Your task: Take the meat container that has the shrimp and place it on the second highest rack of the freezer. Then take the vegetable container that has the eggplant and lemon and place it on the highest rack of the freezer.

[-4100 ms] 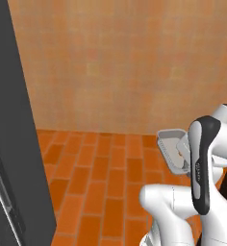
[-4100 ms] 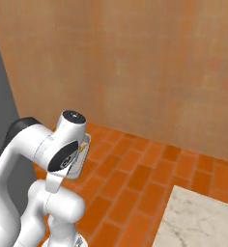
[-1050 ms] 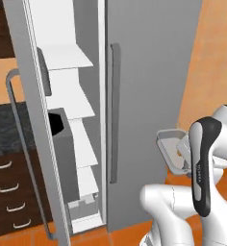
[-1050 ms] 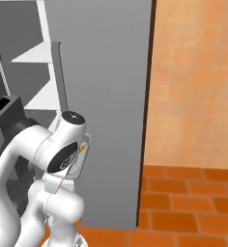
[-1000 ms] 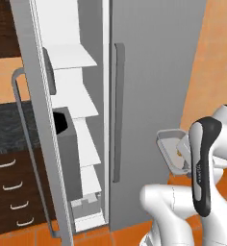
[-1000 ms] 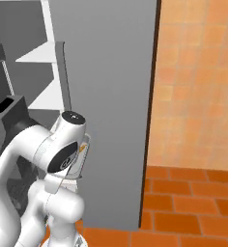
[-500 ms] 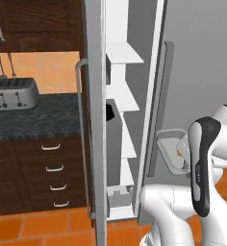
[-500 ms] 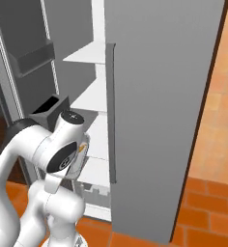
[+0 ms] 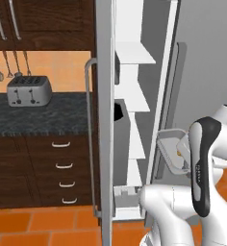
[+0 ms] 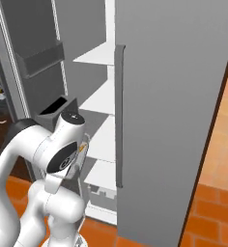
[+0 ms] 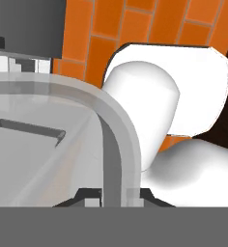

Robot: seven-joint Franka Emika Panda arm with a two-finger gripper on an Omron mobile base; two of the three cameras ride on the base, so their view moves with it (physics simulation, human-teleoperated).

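My gripper [image 11: 113, 197] is shut on the rim of the grey meat container [image 9: 169, 144], held up beside the arm's upper link [image 9: 202, 158]. A small orange shrimp [image 9: 178, 153] shows inside it. The hand view looks along the container's curved rim [image 11: 111, 140] and pale bottom. Ahead, the freezer stands open with its white racks in a column: the highest rack [image 9: 132, 52], the second highest rack [image 9: 130, 99] under it, and lower ones [image 9: 136, 144]. The same racks show in the right base view, highest rack [image 10: 95, 53] on top. The eggplant and lemon container is partly in view at the far left of both base views.
The open freezer door [image 9: 104, 120] with its long handle [image 9: 89, 134] stands edge-on left of the racks, carrying dark bins [image 10: 40, 59]. The shut grey fridge door [image 10: 174, 116] is on the right. A toaster [image 9: 28, 90] sits on a dark counter [image 9: 43, 114] above drawers [image 9: 62, 166].
The base has turned, so both base views swung from the brick wall and floor to the open freezer. The arm keeps its pose with the container in the gripper.
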